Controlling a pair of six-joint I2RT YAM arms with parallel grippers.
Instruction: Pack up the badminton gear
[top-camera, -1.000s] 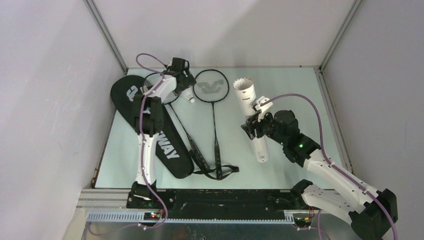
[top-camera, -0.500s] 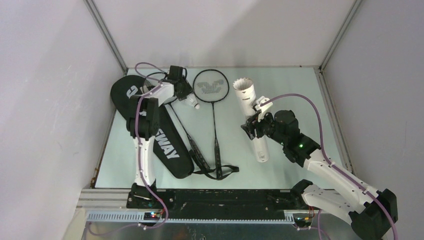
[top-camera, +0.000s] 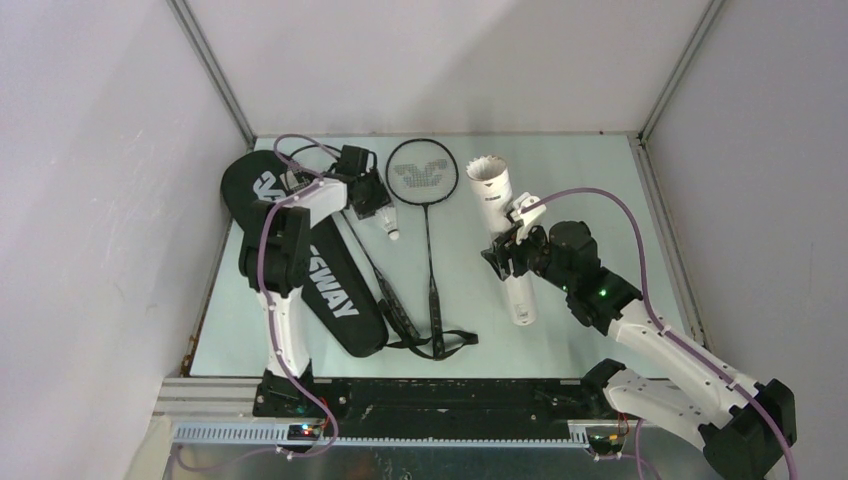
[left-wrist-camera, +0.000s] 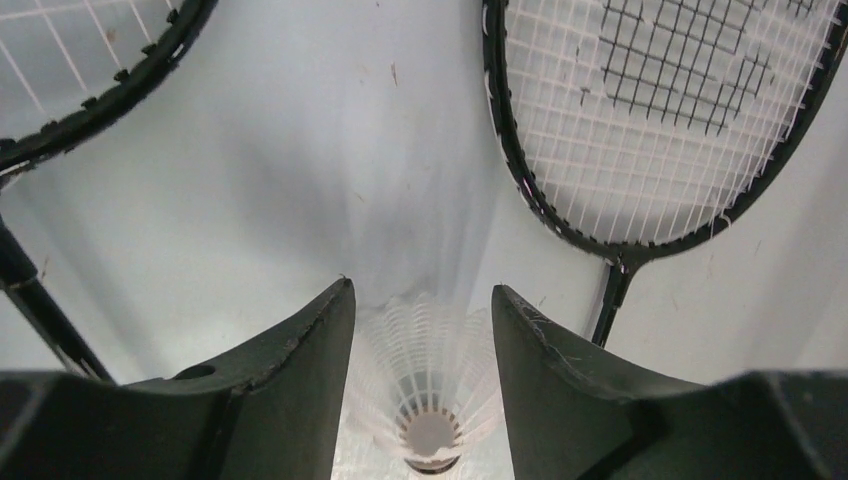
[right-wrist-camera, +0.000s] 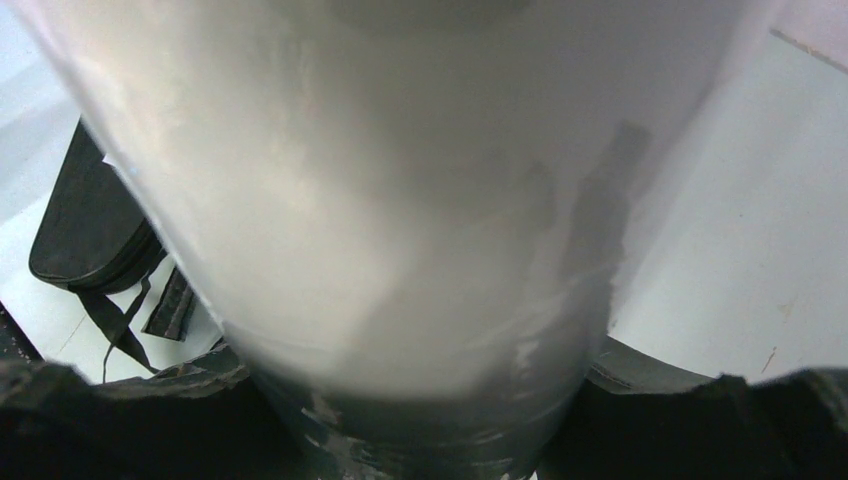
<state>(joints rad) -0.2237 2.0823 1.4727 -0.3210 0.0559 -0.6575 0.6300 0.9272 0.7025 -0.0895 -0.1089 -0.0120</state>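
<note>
Now 2 rackets, 1 bag, L jaws clamped on 1 shuttlecock — R jaws gripping 1 tube

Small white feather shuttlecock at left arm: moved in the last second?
Yes. Gripped by the left end effector, the shuttlecock shifted toward the near edge: from beside the strung head of the black racket to alongside its shaft.

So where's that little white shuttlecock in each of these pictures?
Top view: the shuttlecock is left of centre, at the tip of the left hand, beside the logo racket.
Left wrist view: the shuttlecock sits bottom centre, between that hand's fingers.
Right wrist view: not in it; the white tube fills the picture.
Shared landmark: the logo racket, upper right in the left wrist view.
</note>
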